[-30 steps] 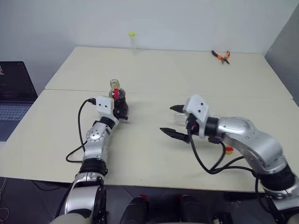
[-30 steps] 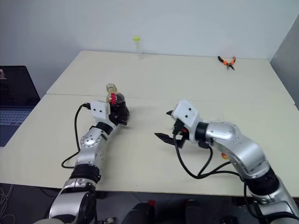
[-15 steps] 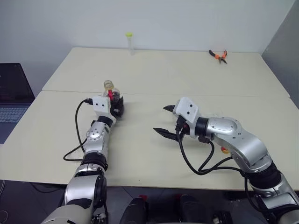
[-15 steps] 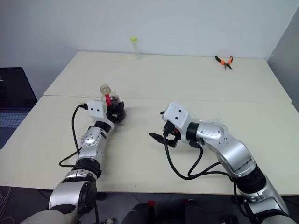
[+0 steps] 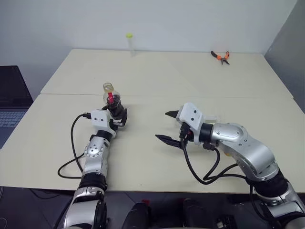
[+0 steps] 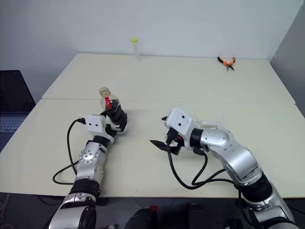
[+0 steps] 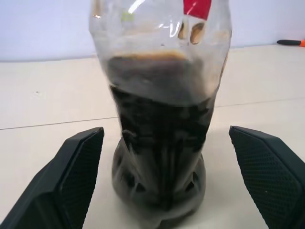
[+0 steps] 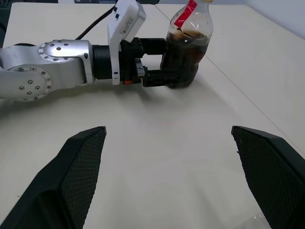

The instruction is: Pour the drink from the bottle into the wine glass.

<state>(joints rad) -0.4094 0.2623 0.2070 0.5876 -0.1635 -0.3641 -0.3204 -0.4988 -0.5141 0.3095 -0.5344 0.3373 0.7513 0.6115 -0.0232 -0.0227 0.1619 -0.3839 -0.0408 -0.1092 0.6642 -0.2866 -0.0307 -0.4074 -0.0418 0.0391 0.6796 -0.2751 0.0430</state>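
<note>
The bottle (image 5: pixel 112 99) stands upright on the table (image 5: pixel 157 76), clear plastic with a red strip at its neck. The dark drink (image 7: pixel 162 124) fills its lower part. My left gripper (image 5: pixel 117 114) is open around the bottle's base, one finger (image 7: pixel 78 167) on each side with a gap to the plastic. My right gripper (image 5: pixel 162 125) hovers open over the middle of the table, to the right of the bottle, with nothing between its fingers (image 8: pixel 81 167). A faint clear shape (image 6: pixel 215 124) pokes out behind my right wrist; I cannot tell whether it is the wine glass.
A thin clear tube with a yellow-green cap (image 5: pixel 129 42) stands at the table's far edge. Orange-handled pliers (image 5: pixel 220 56) lie at the far right. A laptop (image 5: pixel 12 95) sits off the table's left side. A seam (image 5: pixel 190 97) crosses the tabletop.
My left gripper, shut on the bottle a second ago, has opened and drawn back a little, leaving the bottle standing on the table. The camera view has shifted slightly.
</note>
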